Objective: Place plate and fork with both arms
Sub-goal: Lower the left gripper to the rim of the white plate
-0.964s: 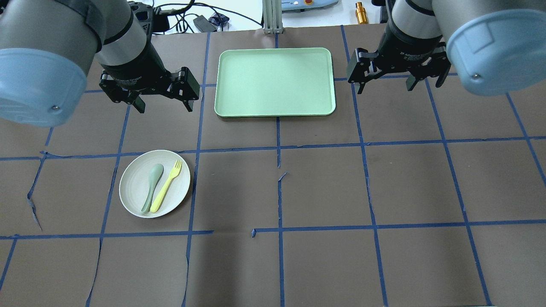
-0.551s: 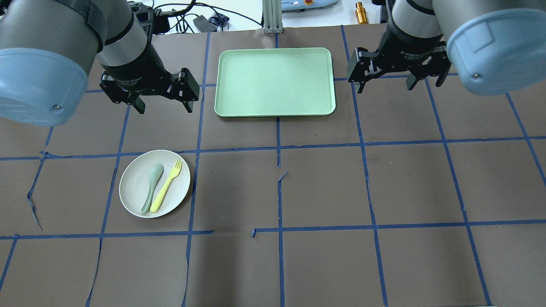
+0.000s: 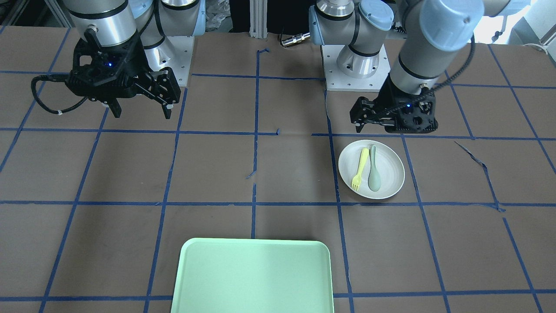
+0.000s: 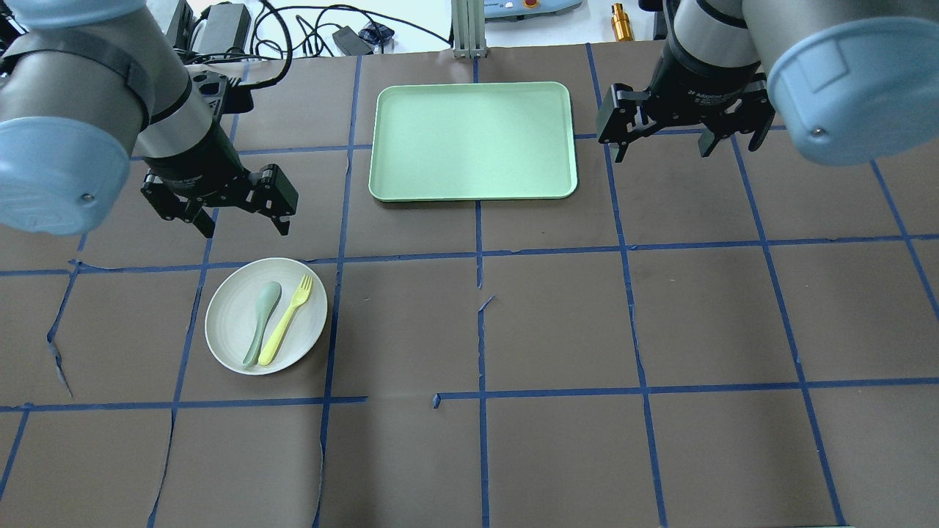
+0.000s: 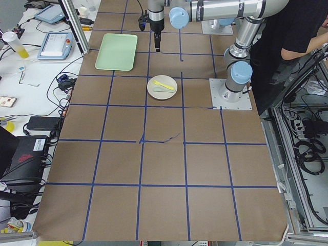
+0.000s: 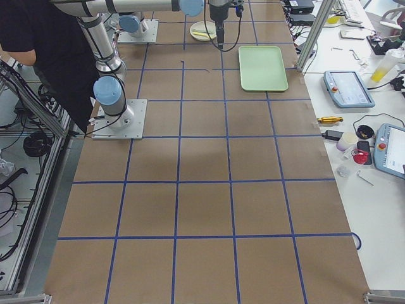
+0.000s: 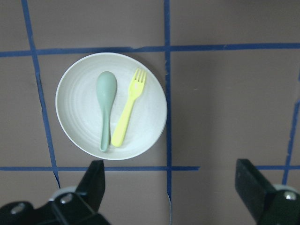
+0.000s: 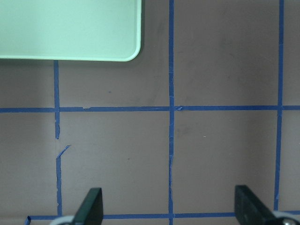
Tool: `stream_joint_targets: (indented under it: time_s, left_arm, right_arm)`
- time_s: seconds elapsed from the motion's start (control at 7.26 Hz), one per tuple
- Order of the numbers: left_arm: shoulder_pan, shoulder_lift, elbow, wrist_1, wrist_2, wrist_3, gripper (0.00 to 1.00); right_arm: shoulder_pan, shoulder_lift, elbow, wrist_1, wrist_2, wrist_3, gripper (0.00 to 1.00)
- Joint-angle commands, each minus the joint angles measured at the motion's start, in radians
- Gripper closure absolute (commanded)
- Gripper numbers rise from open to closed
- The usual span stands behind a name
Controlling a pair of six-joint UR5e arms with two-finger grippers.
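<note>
Tricky one: fork [image 4: 287,319] lies right beside the spoon [image 4: 262,323] on the plate [image 4: 231,323]
Wide-open left hand [image 4: 244,224] hovers near it, right hand [image 4: 664,150] open too, well apart. A sloppy pinch could catch the spoon or shove the plate.

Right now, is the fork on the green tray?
No, the fork lies on the plate beside the spoon.

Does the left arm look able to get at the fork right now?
Likely yes: the left gripper hangs open near the plate, and nothing stands between it and the fork, though the spoon lies close beside.
</note>
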Motion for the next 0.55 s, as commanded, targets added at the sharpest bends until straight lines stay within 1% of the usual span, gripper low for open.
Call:
stream_joint_targets:
  time_s: [0.0, 0.14, 0.28, 0.41]
  left_arm:
    - [0.122, -0.028, -0.122, 0.119, 0.003, 0.13, 0.1]
    - [0.17, -0.045, -0.212, 0.26, 0.005, 0.208, 0.08]
    - [0.243, -0.067, -0.307, 0.402, -0.003, 0.257, 0.08]
    - [0.286, -0.093, -0.375, 0.489, -0.004, 0.303, 0.08]
  right_arm:
    - [0.0, 0.0, 0.002, 0.0, -0.002, 0.0, 0.0]
    - [0.0, 0.0, 0.002, 0.0, 0.0, 0.0, 0.0]
    - [0.0, 0.002, 0.002, 0.0, -0.002, 0.0, 0.0]
    - [0.0, 0.0, 0.002, 0.0, -0.002, 0.0, 0.0]
